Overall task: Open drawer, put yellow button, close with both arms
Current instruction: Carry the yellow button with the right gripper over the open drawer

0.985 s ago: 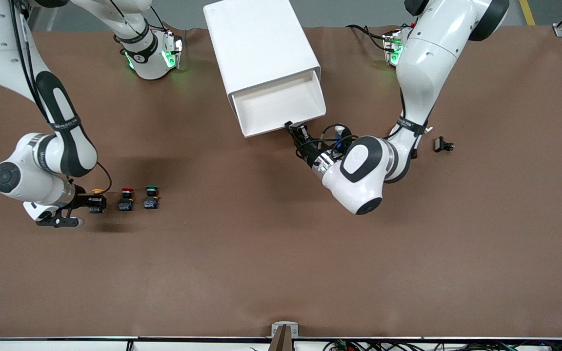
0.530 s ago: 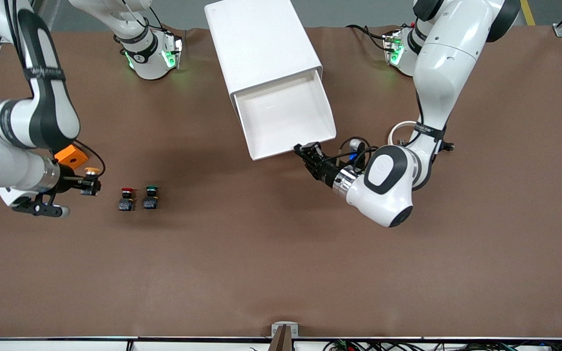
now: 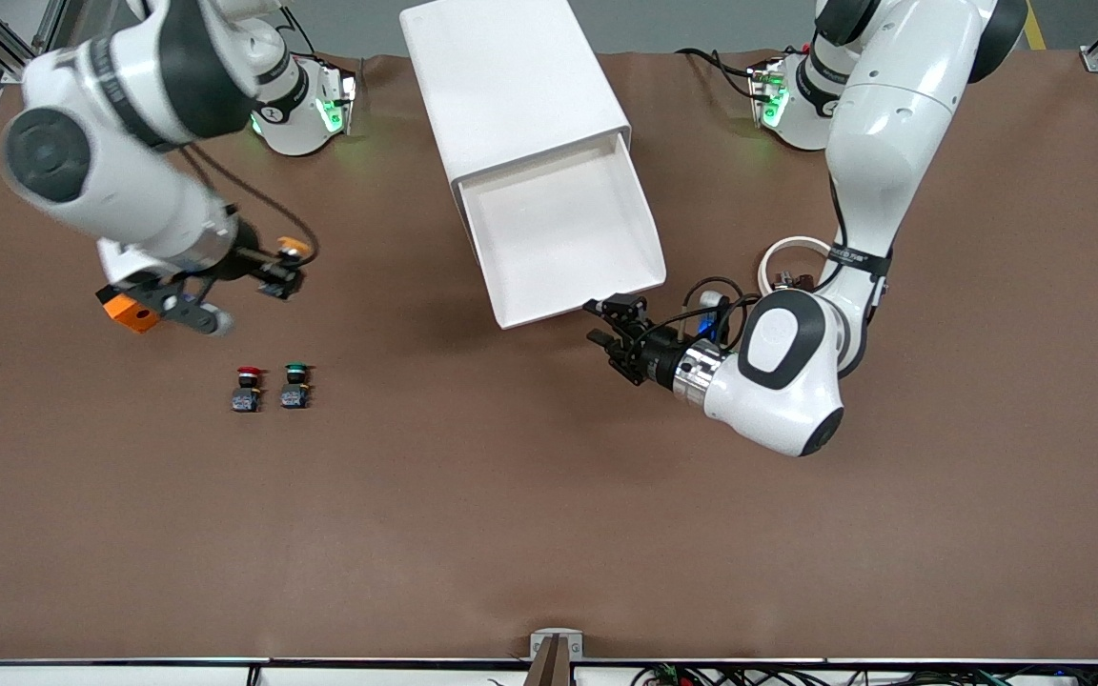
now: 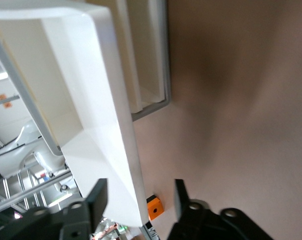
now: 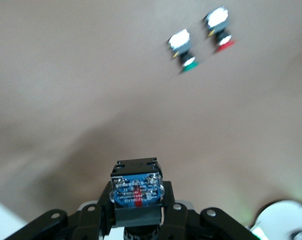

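Note:
The top drawer point(image 3: 563, 233) of the white cabinet point(image 3: 511, 86) stands pulled out and has nothing in it. My left gripper point(image 3: 612, 324) is open, well above the table just off the corner of the drawer's front. In the left wrist view the drawer's front point(image 4: 106, 125) shows between the spread fingers point(image 4: 97, 196). My right gripper point(image 3: 274, 270) is shut on the yellow button point(image 3: 290, 250) and holds it in the air over the table, toward the right arm's end. The right wrist view shows the button's bluish base point(image 5: 137, 187) clamped between the fingers point(image 5: 104, 204).
The red-capped button point(image 3: 245, 389) and the green-capped button point(image 3: 295, 386) stand side by side on the brown table, nearer to the front camera than the held button. A white ring point(image 3: 785, 259) lies by the left arm's elbow. An orange block point(image 3: 130, 312) sits on the table, partly hidden beneath the right gripper.
The right gripper has lifted the yellow button off the table and carried it up toward the cabinet. The left gripper pulled the drawer farther out, then came off its front.

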Available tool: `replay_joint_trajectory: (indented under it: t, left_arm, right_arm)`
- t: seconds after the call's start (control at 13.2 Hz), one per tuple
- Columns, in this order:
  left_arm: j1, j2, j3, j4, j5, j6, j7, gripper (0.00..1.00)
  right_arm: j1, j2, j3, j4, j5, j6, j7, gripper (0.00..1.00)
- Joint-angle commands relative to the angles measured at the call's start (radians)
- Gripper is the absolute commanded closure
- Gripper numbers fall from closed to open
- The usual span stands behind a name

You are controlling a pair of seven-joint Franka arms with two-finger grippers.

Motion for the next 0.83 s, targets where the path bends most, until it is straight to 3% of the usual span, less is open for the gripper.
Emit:
replay_joint_trajectory:
  t: [0.0, 0.15, 0.38, 0.76]
  left_arm:
    - [0.019, -0.031, 0.005, 0.015, 0.094, -0.012, 0.108, 0.0]
    - [0.044, -0.063, 0.005, 0.018, 0.195, -0.015, 0.231, 0.0]
    - [0.042, -0.11, 0.005, 0.02, 0.448, -0.012, 0.522, 0.0]
    - [0.102, -0.143, 0.011, 0.021, 0.633, 0.121, 0.853, 0.0]
  right_arm:
    - [0.128, -0.007, -0.015, 0.018, 0.026, 0.031, 0.202, 1.0]
    - [0.224, -0.003, -0.015, 0.028, 0.029, 0.082, 0.345, 1.0]
    - [0.336, 0.026, -0.016, 0.041, 0.029, 0.16, 0.517, 1.0]
    - [0.471, 0.164, -0.018, 0.096, 0.01, 0.292, 0.725, 1.0]
